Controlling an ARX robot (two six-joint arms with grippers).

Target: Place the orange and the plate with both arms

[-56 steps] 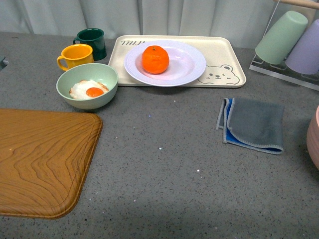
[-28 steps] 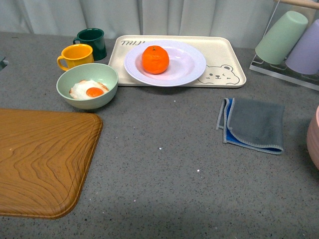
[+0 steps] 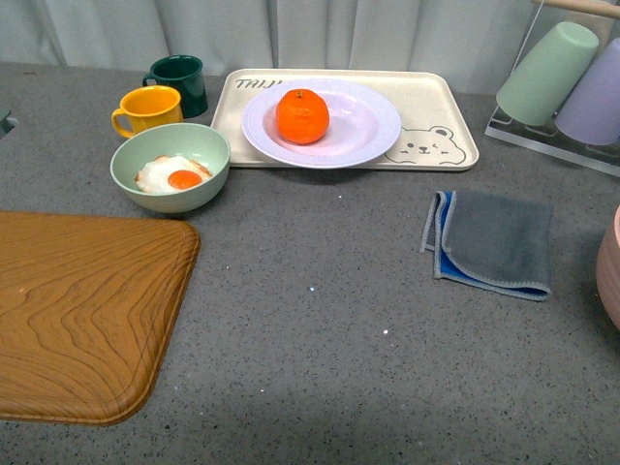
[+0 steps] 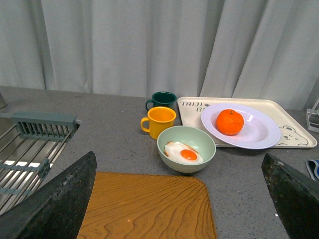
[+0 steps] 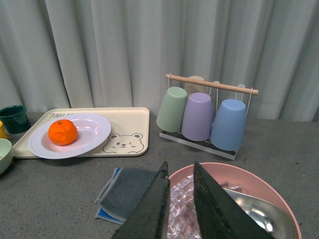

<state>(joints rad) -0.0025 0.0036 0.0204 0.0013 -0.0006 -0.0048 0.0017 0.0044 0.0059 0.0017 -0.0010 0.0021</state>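
The orange [image 3: 301, 115] lies in the white plate [image 3: 373, 131], which sits on the cream bear tray [image 3: 441, 116] at the back of the grey counter. Both also show in the left wrist view, orange [image 4: 230, 121] on plate [image 4: 259, 134], and in the right wrist view, orange [image 5: 63, 132] on plate [image 5: 92, 130]. Neither arm shows in the front view. My left gripper [image 4: 179, 199] is open and empty, over the wooden board, well short of the plate. My right gripper [image 5: 179, 174] is slightly open and empty, above a pink bowl.
A pale green bowl [image 3: 170, 167] with a fried egg, a yellow mug [image 3: 148, 108] and a dark green mug [image 3: 178, 82] stand left of the tray. A wooden board [image 3: 82, 310] lies front left. A grey cloth [image 3: 492, 242], a cup rack [image 5: 204, 117] and a pink bowl [image 5: 249, 184] are at the right.
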